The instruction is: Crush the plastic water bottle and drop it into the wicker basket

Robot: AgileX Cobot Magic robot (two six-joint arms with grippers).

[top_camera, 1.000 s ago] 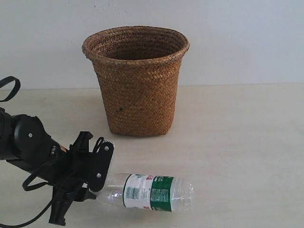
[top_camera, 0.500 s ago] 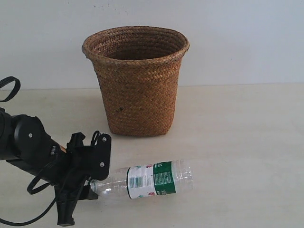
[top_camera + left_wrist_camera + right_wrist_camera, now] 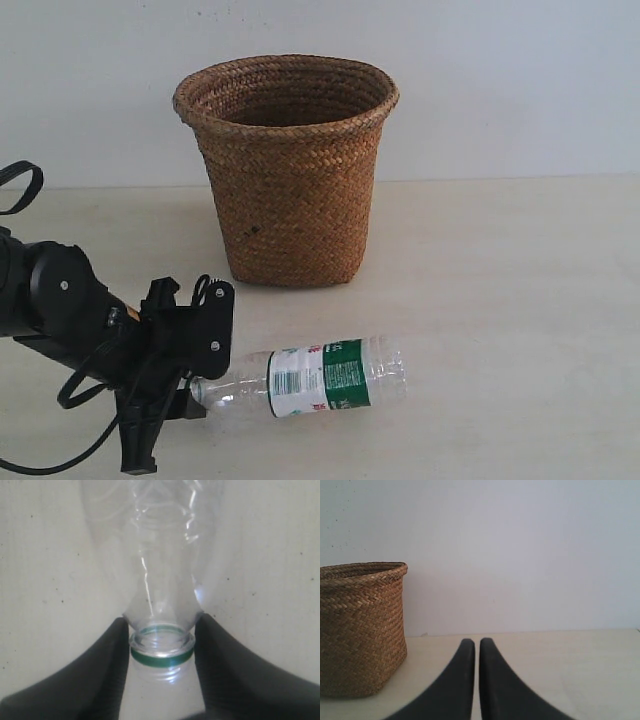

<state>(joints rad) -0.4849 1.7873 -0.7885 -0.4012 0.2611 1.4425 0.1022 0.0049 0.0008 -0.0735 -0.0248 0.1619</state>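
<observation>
The plastic water bottle (image 3: pixel 320 378) lies on its side in front of the wicker basket (image 3: pixel 290 190), its white-and-green label and barcode facing up. Its neck points left into my left gripper (image 3: pixel 197 388), which is shut on it. The left wrist view shows the clear bottle (image 3: pixel 160 570) with its green ring (image 3: pixel 161 655) pinched between the two black fingers of the left gripper (image 3: pixel 161 630). No cap is on the mouth. My right gripper (image 3: pixel 472 642) is shut on nothing, high over the table to the right of the wicker basket (image 3: pixel 360 630). The exterior view does not show it.
The pale table (image 3: pixel 500 300) runs back to a plain white wall (image 3: pixel 500 80). The left arm and its black cables (image 3: pixel 60 320) fill the front left corner.
Over the last second the left fingers stayed shut on the neck. The bottle's far end swung slightly toward the basket. It has stayed still for the last half second.
</observation>
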